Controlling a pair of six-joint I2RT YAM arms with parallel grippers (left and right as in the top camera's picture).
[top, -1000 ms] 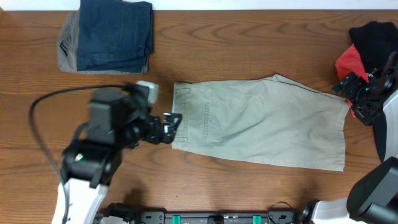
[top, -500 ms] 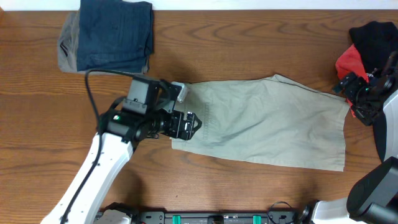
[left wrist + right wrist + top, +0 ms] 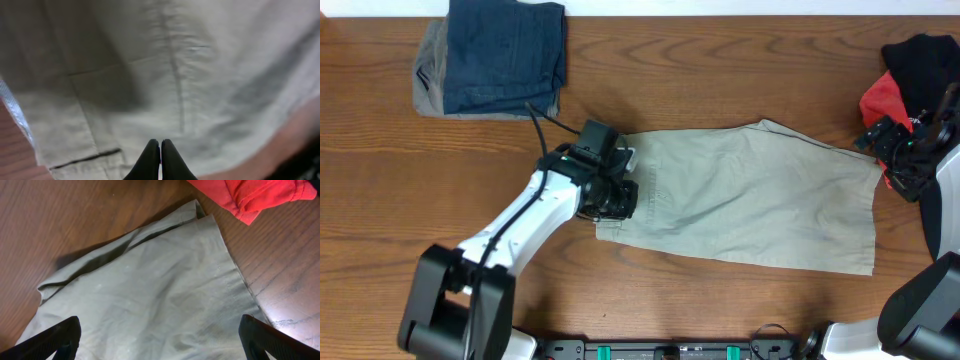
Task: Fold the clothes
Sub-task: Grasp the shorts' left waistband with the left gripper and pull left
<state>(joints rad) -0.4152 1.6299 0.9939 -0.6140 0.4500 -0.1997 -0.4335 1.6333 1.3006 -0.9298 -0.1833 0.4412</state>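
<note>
The clothes point(image 3: 750, 190), light khaki trousers, lie flat across the middle of the table with the waistband at the left and the leg ends at the right. My left gripper point(image 3: 620, 197) is down over the waistband end. In the left wrist view its fingertips point(image 3: 160, 145) are pressed together just above the pale cloth point(image 3: 175, 75), and no fold shows between them. My right gripper point(image 3: 882, 142) hovers at the trousers' far right corner. In the right wrist view it point(image 3: 160, 340) stands wide open over the leg hem point(image 3: 150, 300), holding nothing.
Folded dark blue jeans point(image 3: 505, 55) sit on a grey garment point(image 3: 428, 85) at the back left. A black and red pile point(image 3: 915, 60) lies at the back right, and its red cloth point(image 3: 250, 195) is close to the hem. Bare wood table point(image 3: 720, 80) surrounds the trousers.
My left arm has swung right from the table's left side onto the waistband, and its jaws went from open to shut. The right arm has not moved.
</note>
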